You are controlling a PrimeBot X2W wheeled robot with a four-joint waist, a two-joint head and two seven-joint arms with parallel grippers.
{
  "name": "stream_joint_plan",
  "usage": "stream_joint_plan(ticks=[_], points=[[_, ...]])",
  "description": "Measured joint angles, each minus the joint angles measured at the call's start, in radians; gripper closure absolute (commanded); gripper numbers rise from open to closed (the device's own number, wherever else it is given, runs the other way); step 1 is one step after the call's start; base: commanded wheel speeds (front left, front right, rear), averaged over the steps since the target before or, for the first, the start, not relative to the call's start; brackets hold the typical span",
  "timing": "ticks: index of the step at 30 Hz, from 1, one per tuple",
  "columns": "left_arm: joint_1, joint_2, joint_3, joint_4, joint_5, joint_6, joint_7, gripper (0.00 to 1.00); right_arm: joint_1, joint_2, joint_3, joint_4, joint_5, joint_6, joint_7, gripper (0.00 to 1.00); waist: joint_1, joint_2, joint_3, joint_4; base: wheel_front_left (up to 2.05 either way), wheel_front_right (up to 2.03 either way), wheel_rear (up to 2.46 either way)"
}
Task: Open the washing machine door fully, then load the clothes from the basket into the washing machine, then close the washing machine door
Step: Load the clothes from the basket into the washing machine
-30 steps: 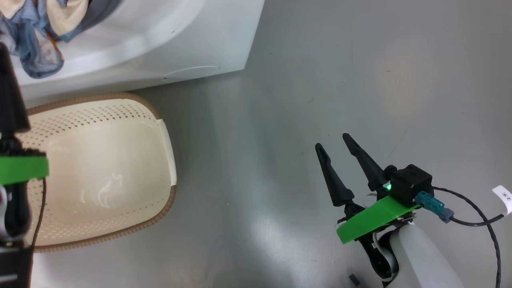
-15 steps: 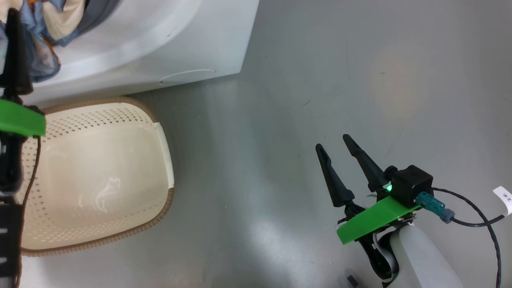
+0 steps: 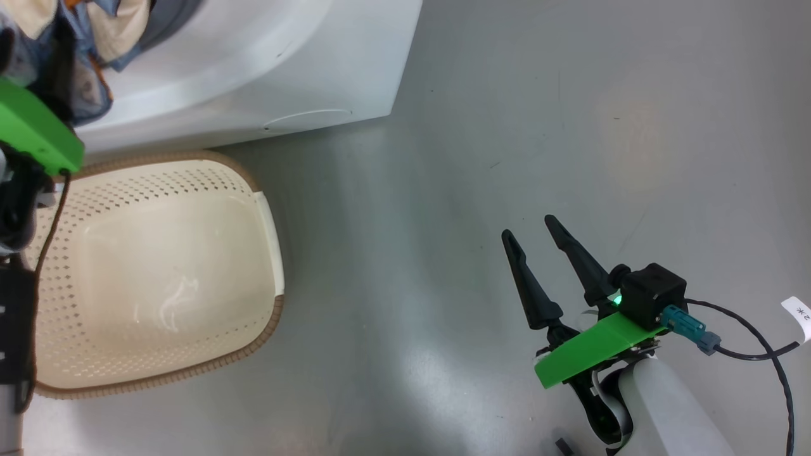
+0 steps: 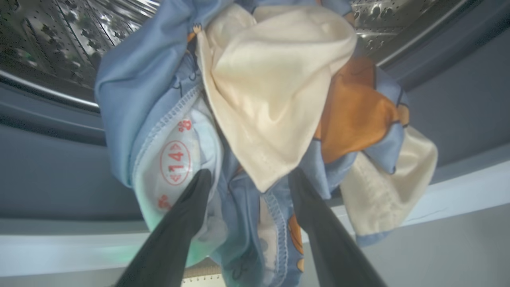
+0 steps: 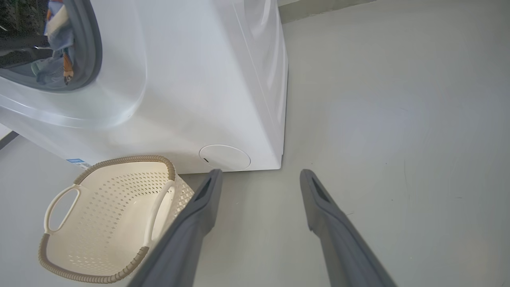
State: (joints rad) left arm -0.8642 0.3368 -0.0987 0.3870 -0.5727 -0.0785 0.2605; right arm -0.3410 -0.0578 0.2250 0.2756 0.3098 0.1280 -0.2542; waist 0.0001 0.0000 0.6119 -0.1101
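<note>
- Plainly, in the head view the basket (image 3: 158, 190) lies empty on the floor (image 3: 443, 190) just beside the washing machine (image 3: 285, 76), and the clothes (image 3: 89, 25) bunch at the drum mouth. The right gripper (image 3: 529, 228) hovers well away, fingers apart, so it cannot catch the bundle if it slides out.
- From the left wrist view, the left gripper (image 4: 249, 175) has its fingers spread with fabric hanging between them, nothing clamped. The clothes drape over the grey rubber ring (image 4: 48, 175) rather than lying deep in the steel drum (image 4: 59, 36). We judge that a careless pull-back could snag a hem and drag them out.
- From the right wrist view, we see fabric hanging across the ring; left so, it would get pinched when closing.
</note>
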Motion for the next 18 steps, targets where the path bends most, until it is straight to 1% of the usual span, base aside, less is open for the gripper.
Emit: stream_joint_plan(ticks=[2, 7, 11, 16, 17, 18], points=[[-0.014, -0.003, -0.013, 0.016, -0.012, 0.01, 0.061, 0.0, 0.0, 0.0, 0.0, 0.002, 0.0, 0.0, 0.0, 0.0, 0.0, 0.0, 0.001, 0.003, 0.0, 0.0, 0.0], [-0.064, -0.006, -0.025, 0.044, -0.028, 0.032, 0.164, 0.0, 0.0, 0.0, 0.006, 0.005, 0.001, 0.0, 0.0, 0.0, 0.0, 0.0, 0.006, 0.006, 0.0, 0.0, 0.0], [-0.094, -0.005, -0.029, 0.062, -0.03, 0.048, 0.19, 0.0, -0.001, 0.0, 0.019, 0.006, 0.01, 0.0, 0.0, 0.0, 0.0, 0.0, 0.011, 0.001, 0.0, 0.0, 0.0], [-0.124, -0.007, -0.04, 0.079, -0.03, 0.053, 0.207, 0.0, -0.001, 0.0, 0.021, 0.007, 0.014, 0.0, 0.0, 0.0, -0.0001, 0.0, 0.02, -0.01, 0.0, 0.0, 0.0], [-0.128, -0.008, -0.042, 0.084, -0.03, 0.056, 0.212, 0.05, -0.001, 0.0, 0.022, 0.008, 0.018, 0.0, 0.0, 0.0, 0.0, 0.0, 0.022, -0.012, 0.0, 0.0, 0.0], [-0.129, -0.011, -0.044, 0.091, -0.03, 0.057, 0.215, 0.38, -0.001, 0.0, 0.023, 0.009, 0.019, 0.0, 0.0, 0.0, 0.0, 0.0, 0.024, -0.014, 0.0, 0.0, 0.0]])
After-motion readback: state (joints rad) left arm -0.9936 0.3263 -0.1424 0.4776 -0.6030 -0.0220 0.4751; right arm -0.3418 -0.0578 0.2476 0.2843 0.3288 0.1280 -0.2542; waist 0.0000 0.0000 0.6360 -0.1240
